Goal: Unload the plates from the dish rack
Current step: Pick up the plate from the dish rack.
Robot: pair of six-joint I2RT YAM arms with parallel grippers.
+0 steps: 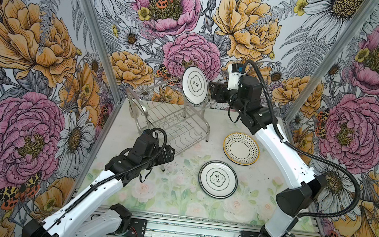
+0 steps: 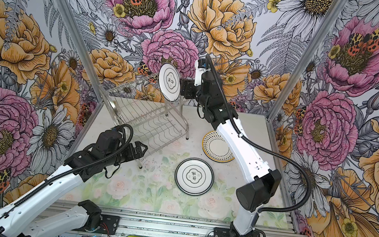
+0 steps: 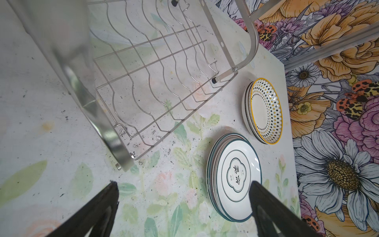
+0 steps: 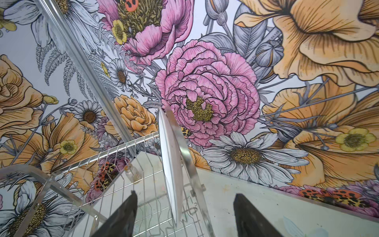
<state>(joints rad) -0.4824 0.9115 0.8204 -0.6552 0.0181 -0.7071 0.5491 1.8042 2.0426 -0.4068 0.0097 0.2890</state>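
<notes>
Standing on edge in the upper tier of the rack point(image 1: 171, 121), hard against the hoop at its right-hand end, is a white plate point(image 1: 195, 85) with a dark rim line and characters in its middle, its face turned toward the left arm. The right gripper point(image 1: 211, 91) is level with it at the rack's end; in the right wrist view the plate's edge point(image 4: 171, 174) rises between the two fingers, which are spread apart with a gap showing on each side, though whether either finger grazes the hoop is hard to tell. On the table point(image 1: 174, 196) just right of the rack lies a stack of dotted, yellow-rimmed plates point(image 1: 241, 149), and nearer the robot, close by but apart from it, a stack of teal-rimmed plates point(image 1: 218, 179). The left gripper point(image 1: 168, 153) hangs over the rack's near corner, its fingers spread wide and holding nothing.
</notes>
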